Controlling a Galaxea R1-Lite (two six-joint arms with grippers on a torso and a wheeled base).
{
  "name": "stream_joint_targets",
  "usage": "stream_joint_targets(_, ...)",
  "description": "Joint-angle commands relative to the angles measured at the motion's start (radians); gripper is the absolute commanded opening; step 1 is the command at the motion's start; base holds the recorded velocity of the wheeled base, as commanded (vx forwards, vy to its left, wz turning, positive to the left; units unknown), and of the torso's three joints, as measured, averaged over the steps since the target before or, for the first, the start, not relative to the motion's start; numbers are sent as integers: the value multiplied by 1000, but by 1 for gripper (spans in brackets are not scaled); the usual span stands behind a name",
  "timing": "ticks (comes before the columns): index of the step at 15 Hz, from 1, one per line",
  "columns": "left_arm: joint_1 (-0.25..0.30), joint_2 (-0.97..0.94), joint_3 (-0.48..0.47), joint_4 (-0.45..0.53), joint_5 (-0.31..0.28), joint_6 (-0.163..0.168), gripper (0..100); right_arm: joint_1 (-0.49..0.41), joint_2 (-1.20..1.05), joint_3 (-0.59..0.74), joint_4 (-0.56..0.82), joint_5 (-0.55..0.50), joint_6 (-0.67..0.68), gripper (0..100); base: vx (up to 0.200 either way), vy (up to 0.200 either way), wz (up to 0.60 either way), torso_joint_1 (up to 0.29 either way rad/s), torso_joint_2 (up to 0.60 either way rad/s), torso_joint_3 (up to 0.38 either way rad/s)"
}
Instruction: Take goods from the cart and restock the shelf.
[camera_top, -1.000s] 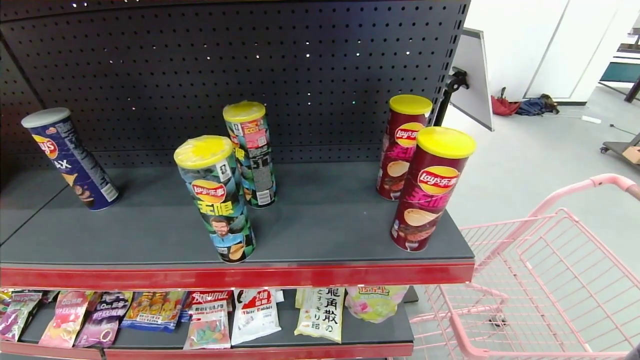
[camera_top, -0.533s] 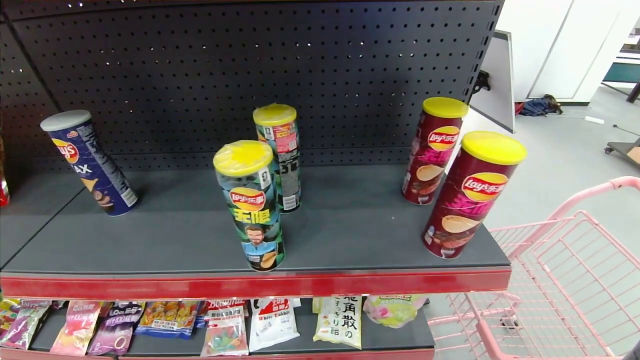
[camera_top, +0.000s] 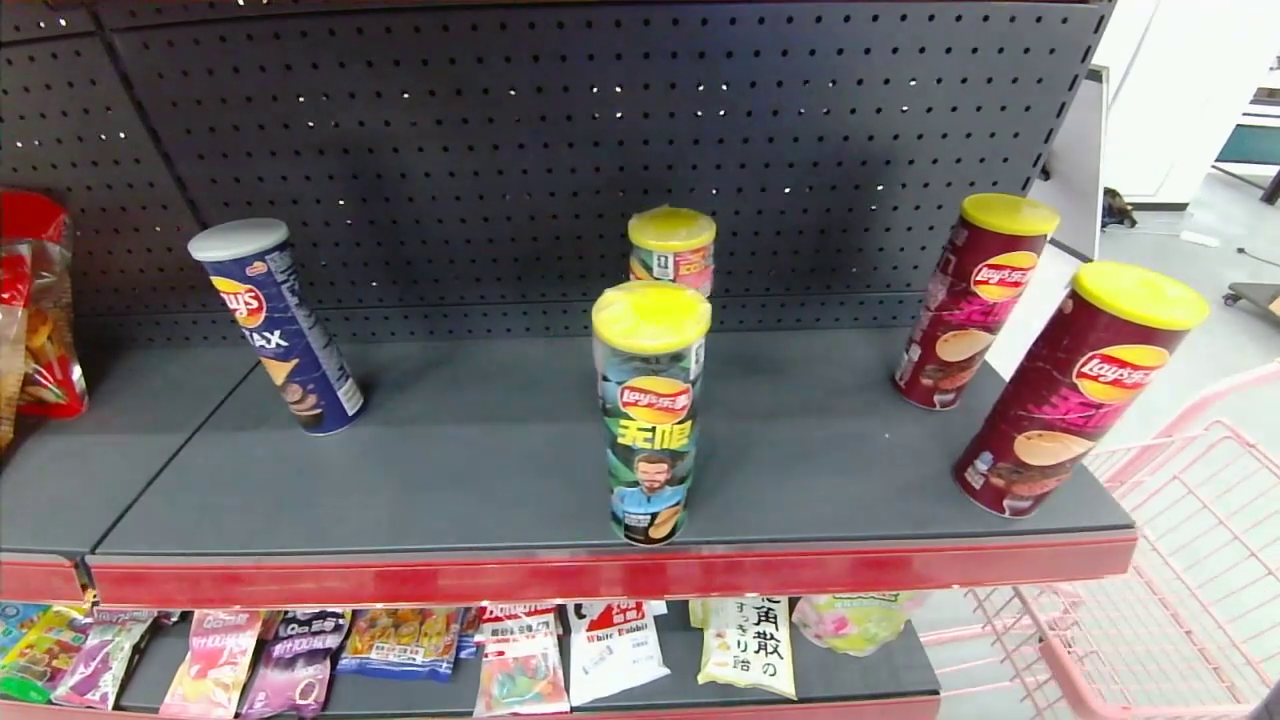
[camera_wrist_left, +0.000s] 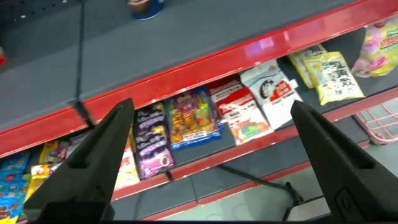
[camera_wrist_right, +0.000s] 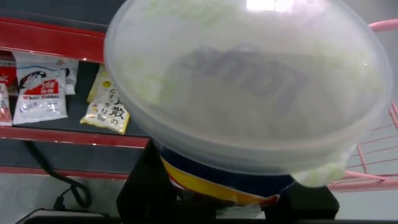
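Blue chip can (camera_wrist_right: 249, 93) with a clear lid is clamped in my right tool (camera_wrist_right: 227, 202), dark fingers (camera_wrist_right: 146, 193) on either side of its body. It is held off the shelving, with the lower shelf (camera_wrist_right: 62, 134) and the pink cart (camera_wrist_right: 379, 180) behind it. My left tool (camera_wrist_left: 211, 165) is spread wide with nothing in it, in front of the snack bags (camera_wrist_left: 186, 118) on that lower shelf. In the head view the upper shelf (camera_top: 450, 480) carries five cans. The front green can (camera_top: 650, 420) stands at centre by the red edge, and the rear green can (camera_top: 671, 250) is just behind it at 12 o'clock. The dark blue can (camera_top: 275, 325) is at 10 o'clock, the rear maroon can (camera_top: 975, 300) at 2 o'clock and the front maroon can (camera_top: 1080, 390) at 3 o'clock. A red bag (camera_top: 35, 310) sits at 9 o'clock, and the cart is at 4 o'clock.
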Motion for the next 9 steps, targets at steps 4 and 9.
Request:
stream_joint_targets(4,0,-3,5,0,-1,0,100,-4,-30,16,-4,-1,3,0,0,200,0,4,2,1)
stream_joint_targets(9,0,-6,16,0,-1,0,100,-3,-45,18,1,2,3,0,0,200,0,0,3,0)
